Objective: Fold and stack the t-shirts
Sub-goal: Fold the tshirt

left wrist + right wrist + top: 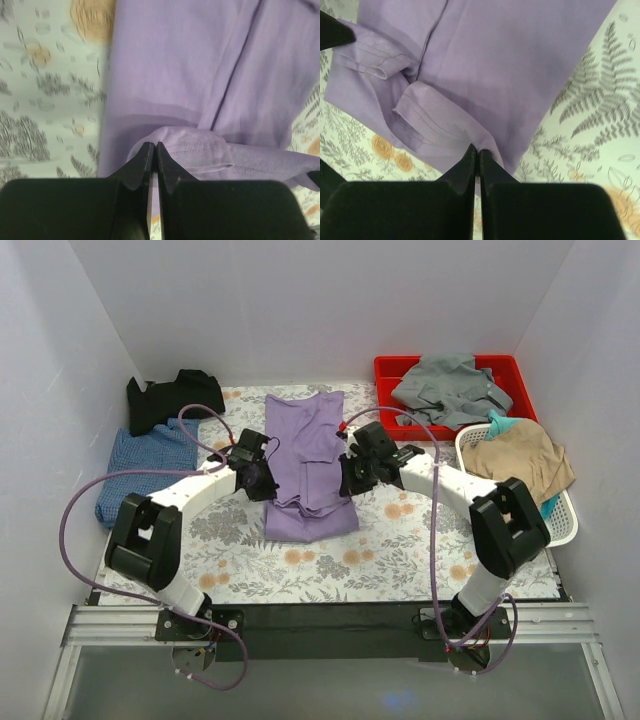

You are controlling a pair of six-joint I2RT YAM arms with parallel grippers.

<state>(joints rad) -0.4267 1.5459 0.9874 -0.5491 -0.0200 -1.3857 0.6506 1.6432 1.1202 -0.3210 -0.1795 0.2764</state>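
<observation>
Lilac t-shirt [308,465] lies at centre frame on the flower-printed tabletop [400,550], folded in to a narrow strip. Its long axis runs straight up and down the overhead frame, from just beyond the arms toward the back wall; which end carries the collar cannot be told. The left arm [190,490] reaches in from lower left and the right arm [440,480] from lower right, meeting the shirt's two long edges about midway. Each arm's jaws are pressed together, pinching lilac cloth: the left at a stitched hem [200,145], the right at a folded edge. Black t-shirt [170,400] sits crumpled at upper left, with the blue checked t-shirt [140,465] just below it at the left edge. At upper right, a red bin [385,370] holds a grey garment [450,390]. Below it, a white basket [565,530] holds a tan garment [515,455] over teal cloth [500,423].
</observation>
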